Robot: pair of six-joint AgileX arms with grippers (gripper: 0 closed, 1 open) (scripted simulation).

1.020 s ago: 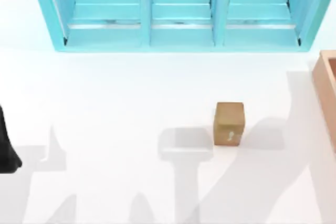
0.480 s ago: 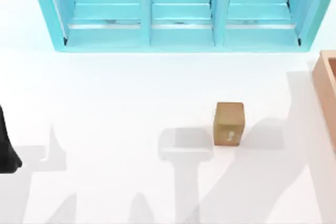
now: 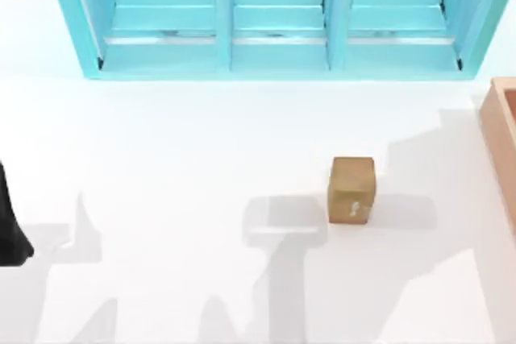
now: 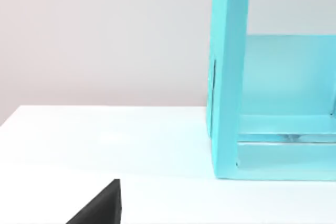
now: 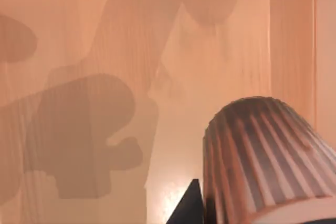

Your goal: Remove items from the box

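Cup [image 5: 262,161]: inside box [image 3: 501,130], far right of tabletop, close against right pincer; grip state not discernible. Block [image 3: 351,189]: already out, mid-tabletop. Left arm parked far left.

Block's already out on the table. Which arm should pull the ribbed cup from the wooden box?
Right. Its wrist camera looks straight into the light orange-tan wooden box, with the dark reddish-brown ribbed cup close beside a dark fingertip. The left arm sits at the table's far left edge, facing the turquoise shelf unit.
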